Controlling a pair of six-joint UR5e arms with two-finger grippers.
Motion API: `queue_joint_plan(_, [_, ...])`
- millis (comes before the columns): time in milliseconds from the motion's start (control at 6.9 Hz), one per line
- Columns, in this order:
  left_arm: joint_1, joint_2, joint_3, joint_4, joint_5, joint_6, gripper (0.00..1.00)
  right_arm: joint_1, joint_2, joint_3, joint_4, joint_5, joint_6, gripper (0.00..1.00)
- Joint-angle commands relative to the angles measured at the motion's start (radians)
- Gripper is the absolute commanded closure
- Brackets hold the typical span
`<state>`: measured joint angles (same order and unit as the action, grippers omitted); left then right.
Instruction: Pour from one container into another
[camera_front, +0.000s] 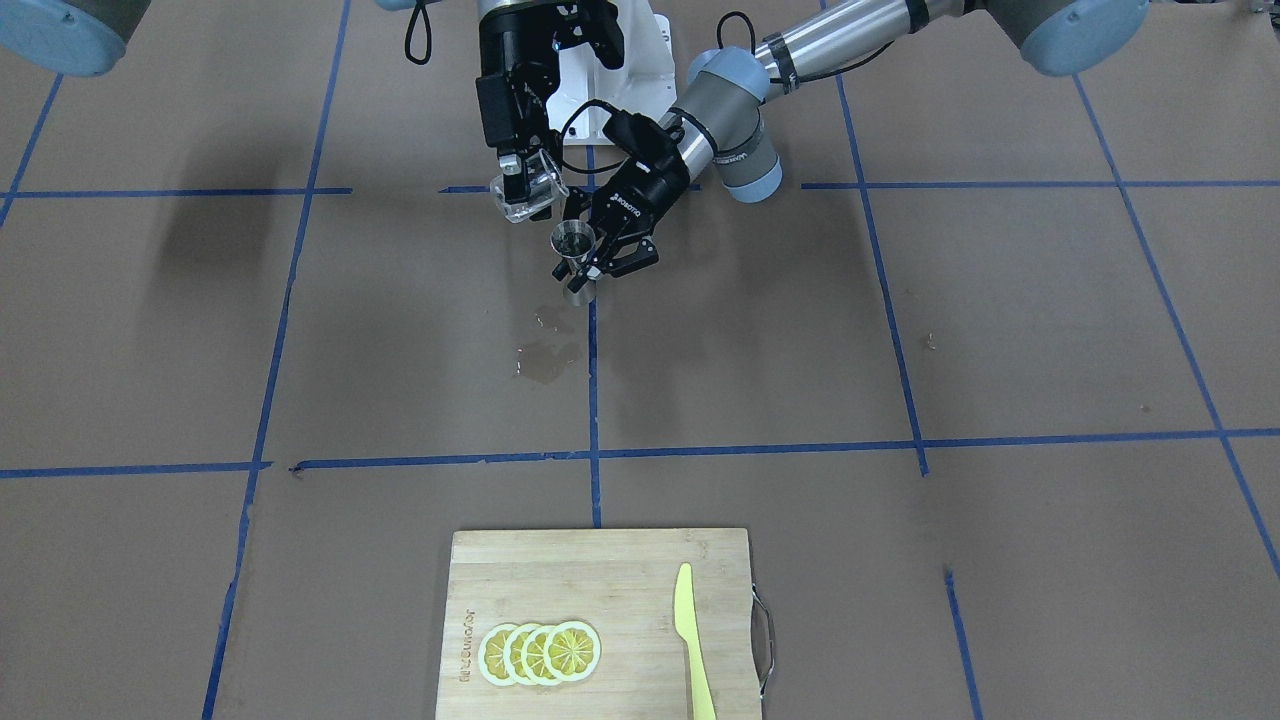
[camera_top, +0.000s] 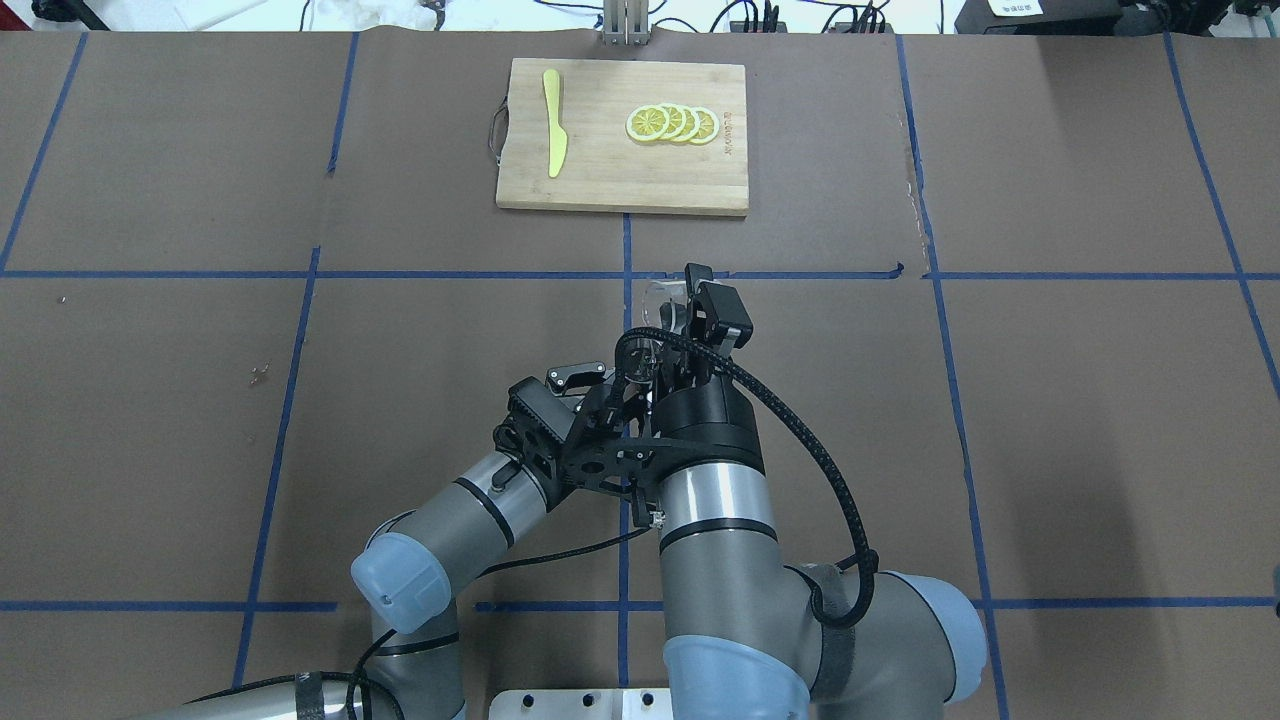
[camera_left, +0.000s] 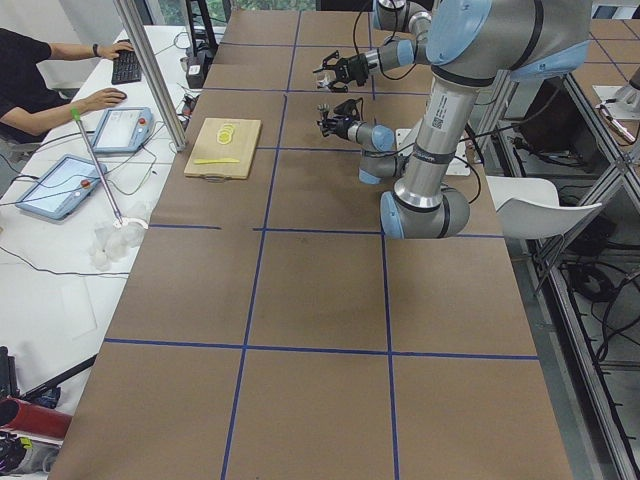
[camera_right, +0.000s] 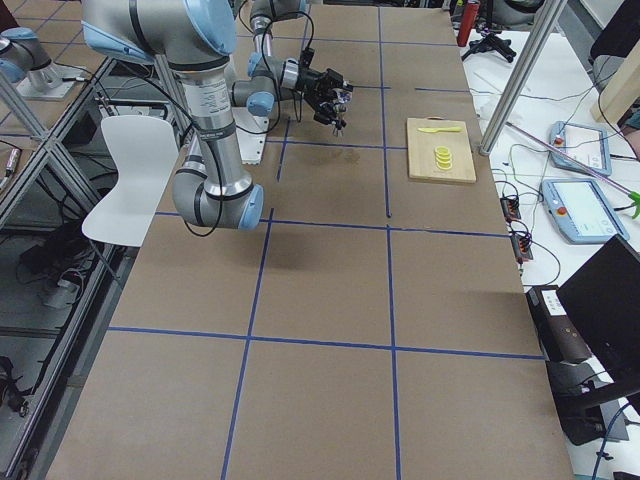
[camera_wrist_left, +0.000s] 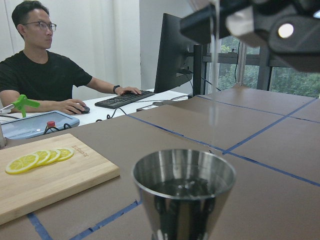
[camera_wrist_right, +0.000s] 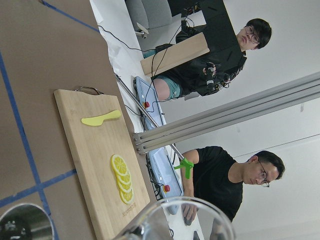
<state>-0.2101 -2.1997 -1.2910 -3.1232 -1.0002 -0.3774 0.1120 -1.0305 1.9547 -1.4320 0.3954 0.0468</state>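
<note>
Left tool (camera_front: 592, 262): closed on the narrow waist of the jigger (camera_front: 573, 242), a finger on either side. You see the jigger held upright, mouth up. Its foot is clear of the bench (camera_front: 1000, 320).
Right tool (camera_front: 520, 185): clamped on the glass cup (camera_front: 530, 197), which it holds tilted with the lip turned down toward the jigger.
Glass cup: in the front-facing view you find it at 10 o'clock of the jigger, higher, near it but not touching.
Stream (camera_wrist_left: 214, 75): in the left wrist view a thin clear thread of liquid drops from above to the jigger's mouth.
Jigger contents: look into the upper cone in the left wrist view; liquid lies in it, below the rim.
Wet patch (camera_front: 548, 362): a dark stain on the brown bench, at 6 o'clock of the jigger in the front-facing view.
Cutting board (camera_front: 600, 590): farther out at 6 o'clock in that view, well apart from both tools.
Lemon slices (camera_front: 540, 652): four, overlapping in a row on the board.
Yellow knife (camera_front: 690, 640): flat on the board, at 3 o'clock of the slices.
Person (camera_wrist_left: 45, 75): seated at a keyboard beyond the bench.
</note>
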Motion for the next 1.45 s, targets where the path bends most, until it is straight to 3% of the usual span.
queue_joint_plan(0, [0.000,0.000,-0.004,0.000,0.000,0.000,1.00,0.000,0.000,0.004,0.008,0.003,0.092,1.00])
queue_joint_plan(435, [0.000,0.003,-0.013,-0.005,0.005,0.000,1.00,0.003,-0.003,0.004,0.011,0.008,0.220,1.00])
queue_joint_plan(725, [-0.011,0.005,-0.017,-0.008,0.015,0.002,1.00,0.005,-0.005,0.007,0.024,0.028,0.408,1.00])
queue_joint_plan(1305, [-0.063,0.103,-0.102,-0.011,0.058,-0.001,1.00,0.009,-0.114,0.070,0.076,0.082,0.742,1.00])
